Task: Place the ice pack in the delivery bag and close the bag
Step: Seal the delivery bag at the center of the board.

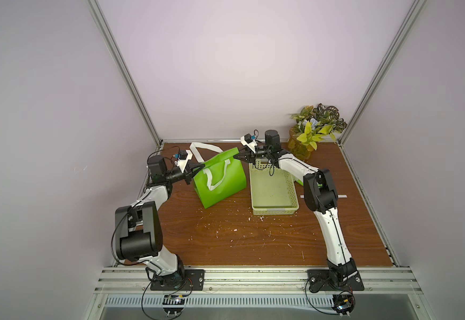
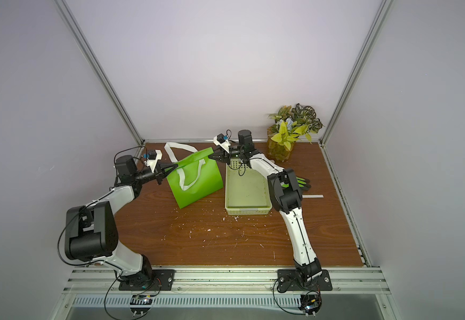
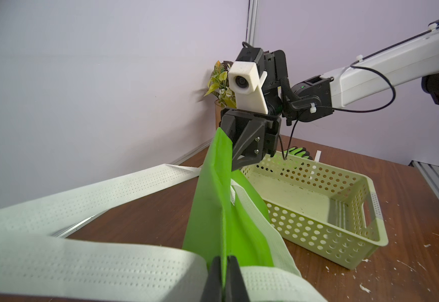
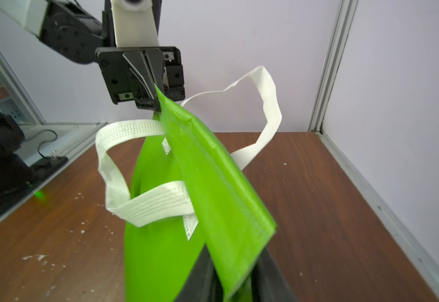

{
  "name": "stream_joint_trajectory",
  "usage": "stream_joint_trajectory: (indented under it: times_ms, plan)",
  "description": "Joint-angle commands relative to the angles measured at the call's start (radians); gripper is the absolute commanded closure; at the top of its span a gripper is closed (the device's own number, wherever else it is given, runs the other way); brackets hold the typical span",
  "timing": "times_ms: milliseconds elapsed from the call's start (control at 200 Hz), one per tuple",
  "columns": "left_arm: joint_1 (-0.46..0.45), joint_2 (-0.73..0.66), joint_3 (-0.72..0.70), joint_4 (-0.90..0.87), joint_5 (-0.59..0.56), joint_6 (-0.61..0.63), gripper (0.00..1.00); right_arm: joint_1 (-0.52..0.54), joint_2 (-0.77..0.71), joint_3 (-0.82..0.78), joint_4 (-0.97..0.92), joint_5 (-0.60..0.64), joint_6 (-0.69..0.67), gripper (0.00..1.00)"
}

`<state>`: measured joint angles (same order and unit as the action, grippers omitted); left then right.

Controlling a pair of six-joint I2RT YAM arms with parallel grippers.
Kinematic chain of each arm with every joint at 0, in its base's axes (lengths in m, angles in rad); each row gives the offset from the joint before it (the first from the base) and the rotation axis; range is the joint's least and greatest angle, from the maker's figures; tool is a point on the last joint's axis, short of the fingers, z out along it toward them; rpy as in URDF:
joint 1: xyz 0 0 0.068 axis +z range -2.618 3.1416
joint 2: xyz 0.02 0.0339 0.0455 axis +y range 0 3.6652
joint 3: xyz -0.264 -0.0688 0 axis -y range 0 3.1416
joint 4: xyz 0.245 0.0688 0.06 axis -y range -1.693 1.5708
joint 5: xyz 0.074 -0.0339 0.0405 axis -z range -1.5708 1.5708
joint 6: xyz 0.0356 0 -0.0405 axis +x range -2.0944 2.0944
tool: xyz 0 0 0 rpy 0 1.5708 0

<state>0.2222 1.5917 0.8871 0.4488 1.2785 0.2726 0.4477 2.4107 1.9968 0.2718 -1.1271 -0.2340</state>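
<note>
Left tool (image 1: 197, 171) pressed together on the left end of the delivery bag's (image 1: 220, 180) top edge; the left wrist view showed the green fabric pinched between both fingers (image 3: 235, 279). Bag stood on the brown counter (image 1: 253, 243), left of centre and toward the back, mouth drawn flat, one white handle (image 1: 203, 145) flopped behind, the other hanging down the front face. Right tool (image 1: 238, 157) sat at the bag's right top corner, fingers either side of the folded edge (image 4: 226, 209); could not tell if they were pressing it. Just right of the bag, a pale green perforated basket (image 1: 274, 212). Beyond it a green glove (image 2: 301, 182), and a potted plant (image 1: 313, 130) in the back corner.
</note>
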Motion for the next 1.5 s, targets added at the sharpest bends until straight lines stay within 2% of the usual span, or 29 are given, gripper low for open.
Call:
stream_joint_trajectory:
  times_ms: [0,35,70,140,205,250,350,485,636,731,766,1016,1086,1166,1251,1356,1496]
  plan:
    - [-0.007,-0.007,0.002,-0.136,0.000,0.063,1.00,-0.003,-0.028,-0.001,0.046,0.013,0.022,0.94]
    - [-0.008,-0.006,0.004,-0.136,0.000,0.063,1.00,-0.003,-0.029,-0.003,0.042,0.012,0.017,1.00]
    - [-0.010,-0.007,0.008,-0.136,-0.001,0.063,0.98,-0.003,-0.033,-0.007,0.037,0.012,0.012,1.00]
    - [-0.010,-0.002,0.016,-0.137,-0.006,0.063,0.77,-0.001,-0.042,-0.019,0.027,0.013,-0.002,1.00]
    - [-0.013,0.005,0.023,-0.137,-0.011,0.063,0.67,0.002,-0.052,-0.035,0.029,0.016,-0.012,1.00]
    - [-0.016,0.011,0.027,-0.137,-0.021,0.063,0.56,0.003,-0.057,-0.043,0.033,0.016,-0.013,1.00]
    - [-0.016,0.023,0.039,-0.137,-0.040,0.065,0.50,0.008,-0.061,-0.053,0.041,0.013,-0.013,1.00]
    - [-0.017,0.036,0.062,-0.138,-0.031,0.055,0.49,0.017,-0.063,-0.053,0.028,0.022,-0.030,1.00]
    - [-0.019,0.039,0.071,-0.136,-0.011,0.045,0.42,0.025,-0.063,-0.038,0.001,0.033,-0.056,1.00]
    - [-0.021,0.034,0.065,-0.120,-0.007,0.030,0.42,0.028,-0.065,-0.031,-0.021,0.042,-0.075,1.00]
    - [-0.021,0.033,0.060,-0.098,-0.007,0.016,0.45,0.028,-0.068,-0.032,-0.022,0.044,-0.078,1.00]
    - [-0.022,0.043,0.067,-0.087,-0.004,0.002,0.83,0.029,-0.082,-0.033,-0.047,0.050,-0.103,1.00]
    - [-0.023,0.037,0.065,-0.088,-0.011,0.007,0.89,0.025,-0.092,-0.034,-0.084,0.056,-0.135,0.74]
    - [-0.024,0.036,0.060,-0.087,-0.017,0.017,0.95,0.022,-0.114,-0.052,-0.123,0.065,-0.180,0.50]
    - [-0.023,0.036,0.058,-0.088,-0.024,0.024,1.00,0.019,-0.151,-0.098,-0.129,0.074,-0.217,0.30]
    - [-0.026,0.027,0.044,-0.087,-0.031,0.050,1.00,0.019,-0.185,-0.140,-0.056,0.067,-0.177,0.16]
    - [-0.027,0.013,0.030,-0.088,-0.045,0.071,1.00,0.021,-0.190,-0.123,0.009,0.029,-0.090,0.07]
